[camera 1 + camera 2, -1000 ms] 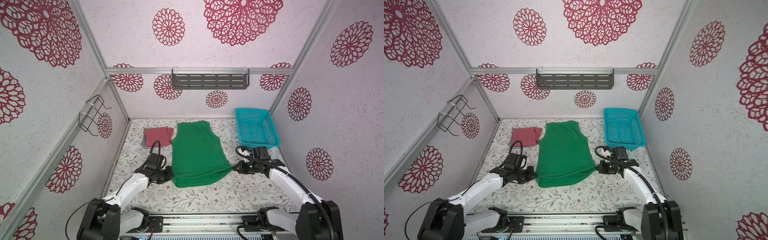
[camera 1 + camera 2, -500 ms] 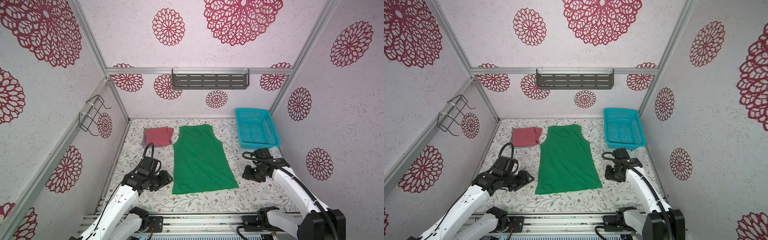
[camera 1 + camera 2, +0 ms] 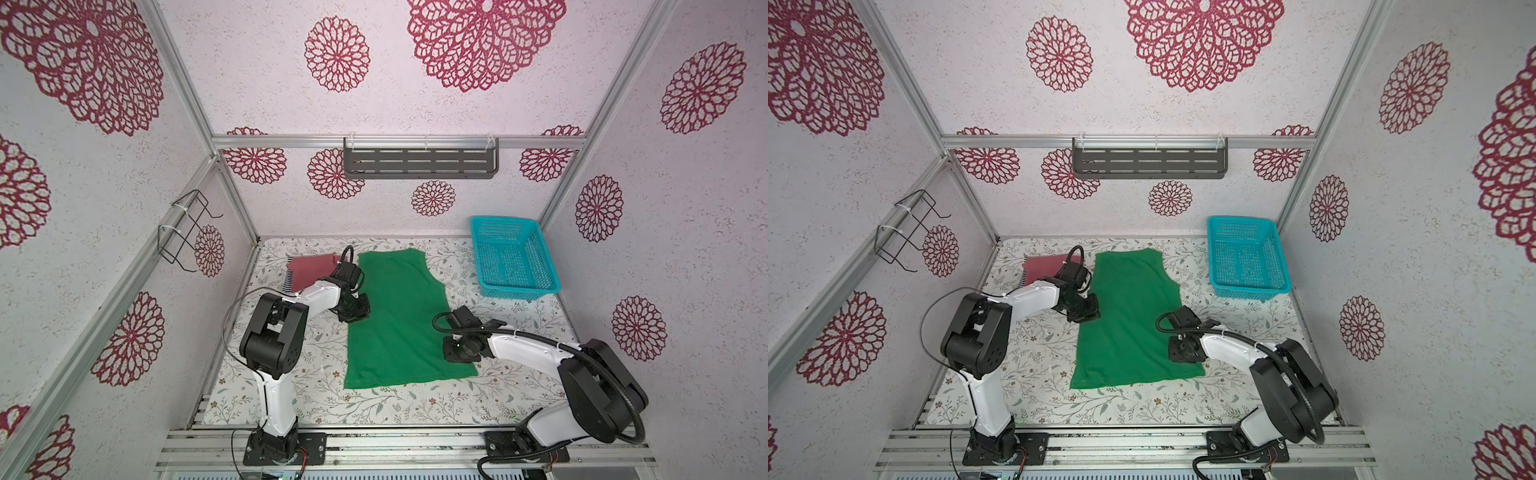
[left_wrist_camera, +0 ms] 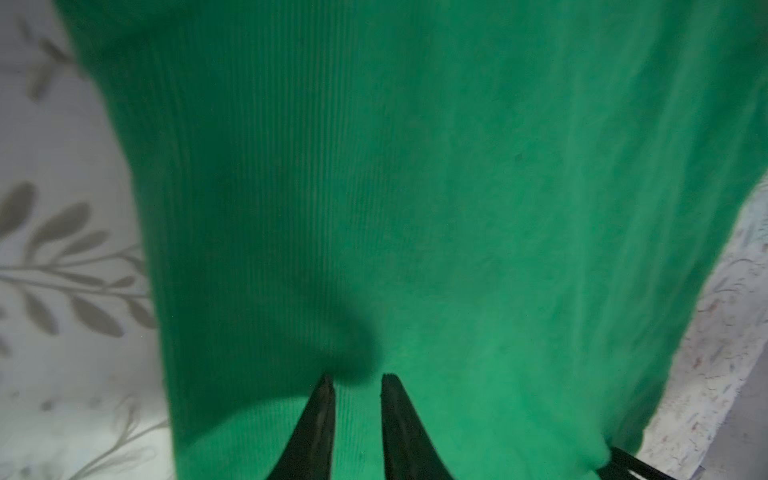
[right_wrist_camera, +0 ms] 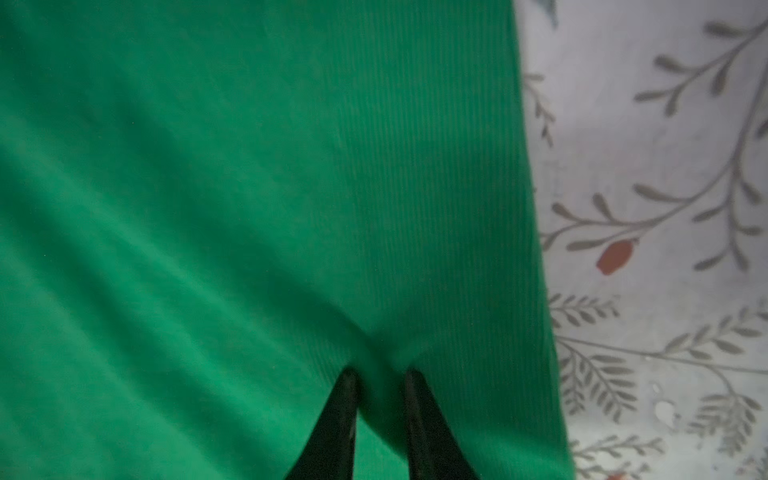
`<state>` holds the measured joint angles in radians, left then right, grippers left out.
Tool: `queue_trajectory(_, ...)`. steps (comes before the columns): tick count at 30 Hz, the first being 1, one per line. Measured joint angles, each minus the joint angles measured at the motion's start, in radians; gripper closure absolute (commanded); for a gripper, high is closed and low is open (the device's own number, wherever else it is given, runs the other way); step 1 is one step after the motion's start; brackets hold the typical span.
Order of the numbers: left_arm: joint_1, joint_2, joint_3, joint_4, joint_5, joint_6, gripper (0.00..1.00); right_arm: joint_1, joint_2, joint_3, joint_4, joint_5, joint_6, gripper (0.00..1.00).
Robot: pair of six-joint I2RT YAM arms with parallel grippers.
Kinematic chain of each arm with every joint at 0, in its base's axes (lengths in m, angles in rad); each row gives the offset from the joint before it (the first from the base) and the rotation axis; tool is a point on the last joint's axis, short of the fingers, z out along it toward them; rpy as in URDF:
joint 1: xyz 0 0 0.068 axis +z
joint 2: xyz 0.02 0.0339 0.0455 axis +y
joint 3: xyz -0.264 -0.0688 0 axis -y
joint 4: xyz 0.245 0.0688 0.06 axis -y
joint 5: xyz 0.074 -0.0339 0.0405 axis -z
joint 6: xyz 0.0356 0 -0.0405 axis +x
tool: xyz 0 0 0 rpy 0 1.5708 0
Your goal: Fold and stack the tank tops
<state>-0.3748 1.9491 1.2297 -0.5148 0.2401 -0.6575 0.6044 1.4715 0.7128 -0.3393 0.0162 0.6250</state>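
Note:
The green tank top (image 3: 395, 316) lies flat along the middle of the table, hem toward the front, in both top views (image 3: 1129, 316). My left gripper (image 3: 356, 312) is down on its left side edge. In the left wrist view its jaws (image 4: 357, 376) stand slightly apart over flat green cloth. At the shirt's right side edge, nearer the hem, my right gripper (image 3: 455, 353) is down, and its part-open jaws (image 5: 380, 372) straddle a raised pucker of green cloth. The folded red-pink tank top (image 3: 311, 270) lies at the back left on the striped tank top (image 3: 286, 286), which only peeks out.
A teal mesh basket (image 3: 515, 262) stands at the back right corner. A grey shelf (image 3: 419, 162) hangs on the back wall and a wire rack (image 3: 187, 232) on the left wall. Patterned table surface shows in front of the hem.
Both grippers let go of the green top's hem, which dropped flat. The left gripper moved back to the left side edge and the right came in to the right edge. Both jaws have widened.

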Motion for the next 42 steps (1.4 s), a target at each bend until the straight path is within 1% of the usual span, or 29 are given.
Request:
queue_trajectory(3,-0.026,-0.043,-0.09,0.083,-0.005,-0.034,0.81,-0.018,0.016,-0.011,0.047,0.011,0.021,0.81)
queue_trajectory(6,-0.065,-0.114,-0.237,0.237,-0.01,-0.106,0.83,-0.068,0.056,-0.003,0.092,0.007,0.013,0.83)
queue_trajectory(8,-0.096,-0.164,-0.361,0.391,0.006,-0.192,0.85,-0.113,0.091,0.013,0.13,0.001,-0.006,0.84)
queue_trajectory(10,-0.139,-0.207,-0.502,0.593,0.024,-0.307,0.86,-0.153,0.147,0.071,0.135,0.001,-0.032,0.84)
queue_trajectory(12,-0.193,-0.243,-0.595,0.719,0.019,-0.402,0.86,-0.175,0.201,0.145,0.128,0.008,-0.063,0.85)
queue_trajectory(13,-0.235,-0.262,-0.635,0.767,0.012,-0.456,0.85,-0.185,0.23,0.189,0.126,0.011,-0.082,0.85)
queue_trajectory(15,-0.323,-0.314,-0.676,0.764,-0.01,-0.527,0.8,-0.204,0.287,0.262,0.113,0.013,-0.115,0.85)
queue_trajectory(17,-0.407,-0.376,-0.678,0.676,-0.026,-0.571,0.65,-0.226,0.333,0.332,0.08,0.014,-0.154,0.84)
queue_trajectory(18,-0.441,-0.412,-0.674,0.613,-0.029,-0.581,0.55,-0.235,0.355,0.366,0.058,0.016,-0.173,0.82)
queue_trajectory(19,-0.465,-0.445,-0.66,0.535,-0.028,-0.583,0.49,-0.245,0.375,0.402,0.034,0.021,-0.194,0.79)
queue_trajectory(21,-0.466,-0.493,-0.6,0.368,-0.046,-0.553,0.42,-0.259,0.396,0.451,-0.012,0.041,-0.235,0.71)
queue_trajectory(22,-0.447,-0.509,-0.544,0.272,-0.057,-0.521,0.39,-0.264,0.394,0.463,-0.038,0.05,-0.253,0.66)
queue_trajectory(23,-0.424,-0.516,-0.489,0.206,-0.064,-0.491,0.38,-0.266,0.386,0.468,-0.058,0.06,-0.264,0.62)
queue_trajectory(24,-0.389,-0.517,-0.418,0.146,-0.069,-0.446,0.38,-0.268,0.366,0.468,-0.082,0.068,-0.274,0.59)
queue_trajectory(26,-0.306,-0.492,-0.266,0.058,-0.075,-0.35,0.39,-0.267,0.295,0.445,-0.118,0.085,-0.277,0.58)
queue_trajectory(27,-0.258,-0.46,-0.177,0.031,-0.078,-0.288,0.42,-0.261,0.235,0.418,-0.131,0.089,-0.274,0.58)
queue_trajectory(29,-0.175,-0.362,-0.003,-0.013,-0.089,-0.183,0.46,-0.233,0.109,0.352,-0.142,0.093,-0.25,0.6)
queue_trajectory(32,-0.077,-0.135,0.261,-0.052,-0.082,-0.046,0.51,-0.134,-0.049,0.239,-0.13,0.076,-0.177,0.66)
queue_trajectory(34,-0.033,0.045,0.428,-0.074,-0.076,0.023,0.53,-0.057,-0.093,0.163,-0.097,0.055,-0.116,0.69)
queue_trajectory(37,0.0,0.301,0.652,-0.139,-0.078,0.095,0.55,0.01,-0.08,0.068,-0.051,0.029,-0.037,0.7)
queue_trajectory(39,0.006,0.426,0.735,-0.171,-0.078,0.124,0.57,0.013,-0.054,0.021,-0.031,0.029,0.003,0.7)
queue_trajectory(40,0.006,0.464,0.741,-0.176,-0.082,0.133,0.57,0.007,-0.037,0.004,-0.027,0.032,0.018,0.71)
queue_trajectory(41,0.011,0.458,0.747,-0.169,-0.064,0.134,0.57,0.0,-0.02,-0.009,-0.023,0.035,0.026,0.72)
queue_trajectory(42,0.01,0.441,0.734,-0.157,-0.07,0.135,0.57,-0.011,-0.016,-0.011,-0.01,0.034,0.032,0.72)
